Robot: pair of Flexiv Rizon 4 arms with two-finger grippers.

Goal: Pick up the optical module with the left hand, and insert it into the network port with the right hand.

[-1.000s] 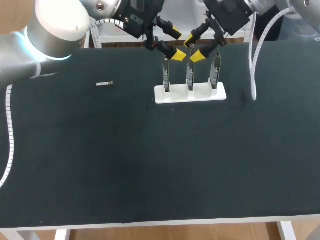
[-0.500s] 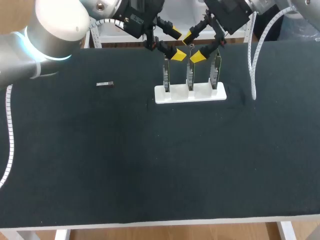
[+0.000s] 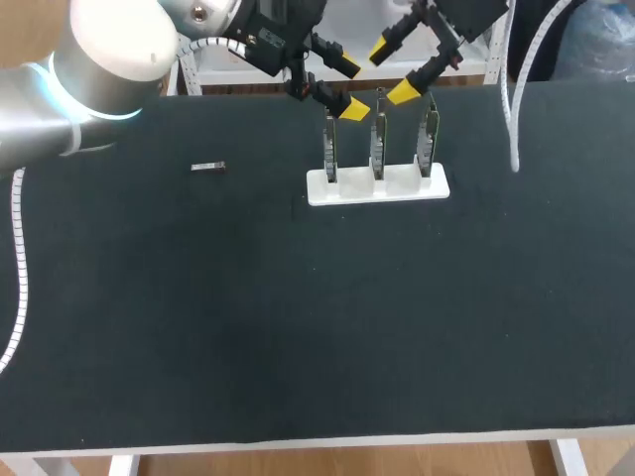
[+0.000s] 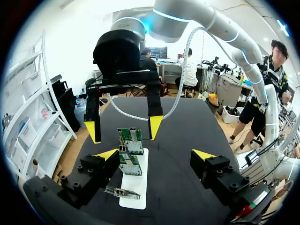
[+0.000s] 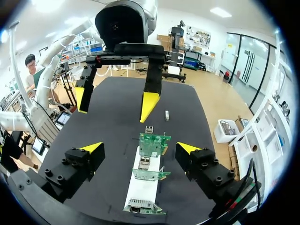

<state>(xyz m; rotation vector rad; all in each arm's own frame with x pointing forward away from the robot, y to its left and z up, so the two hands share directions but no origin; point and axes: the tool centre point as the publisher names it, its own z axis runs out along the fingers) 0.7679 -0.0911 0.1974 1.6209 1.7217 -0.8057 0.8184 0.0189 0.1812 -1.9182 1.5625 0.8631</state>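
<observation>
A small grey optical module (image 3: 207, 167) lies on the black table (image 3: 298, 327), left of the cards; it also shows past the far card as the optical module (image 5: 167, 115). Three upright network cards (image 3: 378, 141) stand in a white base (image 3: 377, 186). A small silver piece (image 3: 380, 92) sticks up from the middle card's top. My left gripper (image 3: 347, 89) hangs open above the left card, holding nothing. My right gripper (image 3: 393, 71) is open and empty above and behind the middle card. Each wrist view looks past its own gripper, left (image 4: 155, 154) and right (image 5: 139, 147), at the cards (image 4: 130, 141) (image 5: 152, 143) between the fingers.
The white base (image 5: 140, 187) with its cards is the only obstacle, at the table's back middle. White cables (image 3: 511, 109) hang from my right arm over the back right of the table. The table's front edge (image 3: 317, 441) runs along the near side.
My right gripper has lifted up and back from the middle card's top, its fingers spreading wider. The left arm and the module on the table have not moved.
</observation>
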